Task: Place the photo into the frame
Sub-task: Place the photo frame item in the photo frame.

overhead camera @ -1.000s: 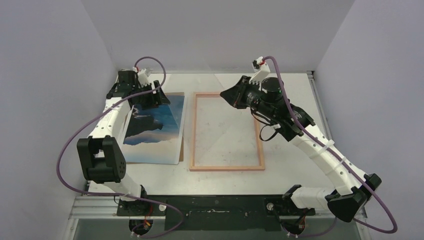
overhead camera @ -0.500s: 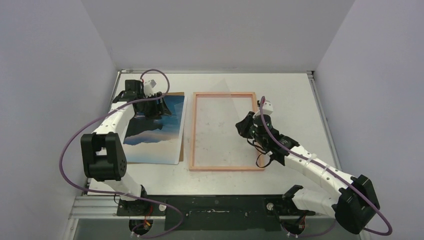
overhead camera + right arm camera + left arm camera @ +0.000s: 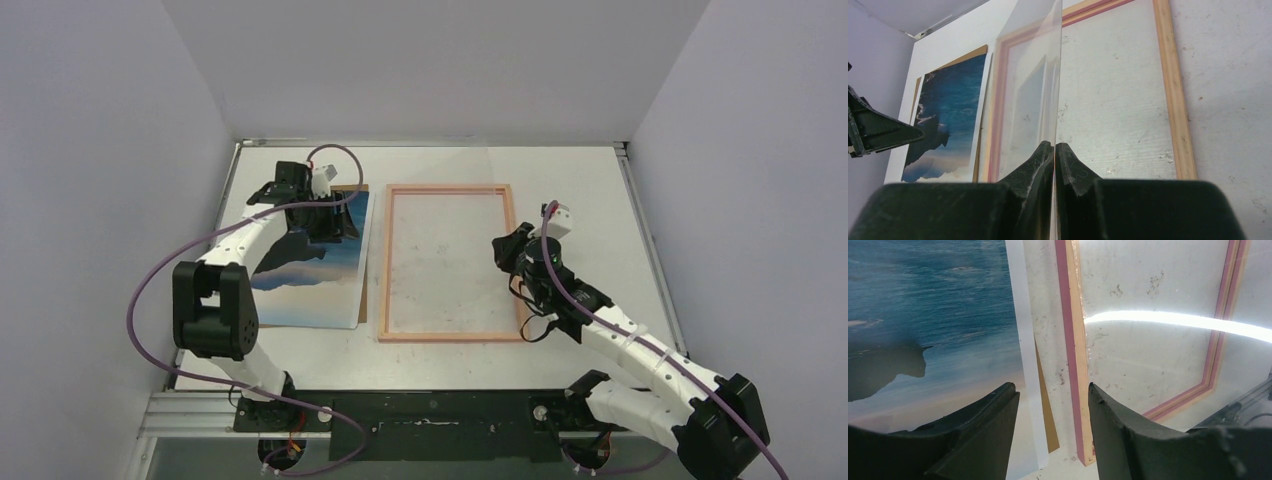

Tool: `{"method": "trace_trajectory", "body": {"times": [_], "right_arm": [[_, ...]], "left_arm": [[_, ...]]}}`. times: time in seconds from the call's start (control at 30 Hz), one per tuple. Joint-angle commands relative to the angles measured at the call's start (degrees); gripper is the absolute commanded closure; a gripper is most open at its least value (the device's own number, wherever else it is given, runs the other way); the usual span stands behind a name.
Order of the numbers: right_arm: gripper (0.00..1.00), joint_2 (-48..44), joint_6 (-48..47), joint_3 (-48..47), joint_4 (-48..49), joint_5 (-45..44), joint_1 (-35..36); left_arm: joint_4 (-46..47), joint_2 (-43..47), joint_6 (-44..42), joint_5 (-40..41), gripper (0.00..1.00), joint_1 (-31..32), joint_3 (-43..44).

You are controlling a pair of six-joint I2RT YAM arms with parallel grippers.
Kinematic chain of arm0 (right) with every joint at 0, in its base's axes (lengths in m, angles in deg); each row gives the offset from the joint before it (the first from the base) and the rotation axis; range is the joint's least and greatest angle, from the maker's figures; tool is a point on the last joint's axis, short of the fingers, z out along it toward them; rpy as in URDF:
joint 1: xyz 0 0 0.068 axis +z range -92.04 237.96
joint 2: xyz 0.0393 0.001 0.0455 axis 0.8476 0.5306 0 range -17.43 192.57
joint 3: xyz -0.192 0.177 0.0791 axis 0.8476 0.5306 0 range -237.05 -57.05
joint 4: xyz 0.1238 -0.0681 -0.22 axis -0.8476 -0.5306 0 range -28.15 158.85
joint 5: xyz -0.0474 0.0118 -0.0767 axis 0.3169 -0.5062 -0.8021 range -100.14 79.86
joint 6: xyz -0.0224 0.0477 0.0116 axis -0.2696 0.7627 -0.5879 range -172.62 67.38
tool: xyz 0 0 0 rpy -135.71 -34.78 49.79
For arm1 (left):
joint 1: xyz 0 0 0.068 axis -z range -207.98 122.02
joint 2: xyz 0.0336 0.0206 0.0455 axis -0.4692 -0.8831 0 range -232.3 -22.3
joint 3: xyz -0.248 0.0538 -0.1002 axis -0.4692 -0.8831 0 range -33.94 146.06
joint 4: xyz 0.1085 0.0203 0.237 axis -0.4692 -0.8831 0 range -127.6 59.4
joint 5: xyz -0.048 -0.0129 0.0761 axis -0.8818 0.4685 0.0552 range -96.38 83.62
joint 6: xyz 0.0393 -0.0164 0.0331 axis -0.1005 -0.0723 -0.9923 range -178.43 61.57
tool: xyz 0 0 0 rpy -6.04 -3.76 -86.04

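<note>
Top external view has the photo [image 3: 305, 290] lying flat on the table [image 3: 590, 190] just left of the frame [image 3: 455, 337], long edges roughly parallel, so it's not inside it yet; a brown backing board [image 3: 1047, 410] pokes out from under the photo's frame-side edge. The left pincer [image 3: 1053, 400] hangs over that edge, toward the far end of the frame's left rail, jaws apart with nothing clamped between them; the right pincer [image 3: 1054, 150] sits at the frame's right rail, squeezed shut on a clear pane [image 3: 1030, 85] held up on edge over the frame. Handling-wise I'd guess the photo is super light and floppy, basically a thin print; it'll crease if pinched hard, and lying flat it gives the fingers nothing to get under. Best bet looks like the white border along the frame-side edge; grab there rather than mid-picture, and lift slowly so it doesn't flap. The surface looks a bit glossy, so it could slip out; it might also drag the board along with it; the frame seems stiff but thin-railed, and would probably scoot if bumped.
</note>
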State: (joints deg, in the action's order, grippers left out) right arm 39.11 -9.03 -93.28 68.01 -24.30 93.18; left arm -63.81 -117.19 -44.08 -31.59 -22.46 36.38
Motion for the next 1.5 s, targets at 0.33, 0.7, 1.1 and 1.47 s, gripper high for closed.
{"method": "trace_trajectory", "body": {"times": [0.33, 0.7, 1.1, 1.47], "right_arm": [[0.95, -1.32, 5.62, 4.80, 3.38, 2.03, -3.96], [0.95, -1.80, 14.51, 4.87, -1.47, 8.30, -7.68], [0.95, -1.54, 17.51, 7.85, -1.32, 9.41, -7.87], [0.95, -1.54, 19.18, 8.10, -2.14, 10.89, -8.04]], "left_arm": [[3.22, -5.03, -1.69, 2.65, 0.50, 6.43, 0.04], [9.60, -9.37, -1.68, 0.18, 0.67, 7.67, -2.02], [12.43, -12.33, -0.90, -2.12, 0.73, 9.03, -2.08], [13.87, -13.88, -1.17, -2.74, 0.81, 9.41, -2.39]]}}
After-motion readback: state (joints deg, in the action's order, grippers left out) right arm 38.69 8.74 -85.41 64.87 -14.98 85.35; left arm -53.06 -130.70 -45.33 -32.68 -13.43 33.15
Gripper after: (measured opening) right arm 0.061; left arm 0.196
